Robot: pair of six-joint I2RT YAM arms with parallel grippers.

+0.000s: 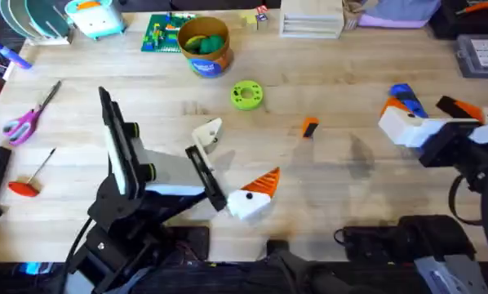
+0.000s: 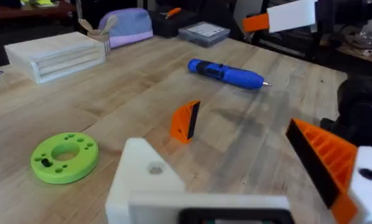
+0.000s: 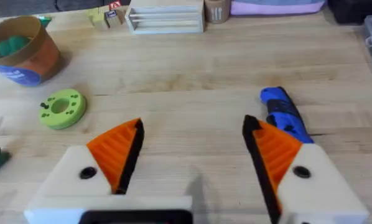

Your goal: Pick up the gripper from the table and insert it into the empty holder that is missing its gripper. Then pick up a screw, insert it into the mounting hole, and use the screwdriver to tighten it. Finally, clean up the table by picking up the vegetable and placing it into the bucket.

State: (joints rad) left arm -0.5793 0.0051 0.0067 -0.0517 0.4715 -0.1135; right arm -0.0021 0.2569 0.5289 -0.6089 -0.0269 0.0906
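Wooden tabletop [image 1: 342, 98] carries the task items. Gripper [image 1: 309, 128] sits mid-table, upright on its base, its dark end facing the screwdriver [image 2: 226, 72]. That screwdriver lies flat, bit toward the right arm; overhead, the right gripper [image 1: 407, 122] hides most of it. Right gripper fingers are spread, holding nothing. Left gripper [image 1: 232, 175] has one orange finger; its other mount, the holder [image 1: 208, 133], is bare.

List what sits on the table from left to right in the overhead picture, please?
Purple-handled scissors → red-handled tool → bucket → lime-green ring → small orange gripper piece → blue screwdriver, partly under the right arm's gripper.
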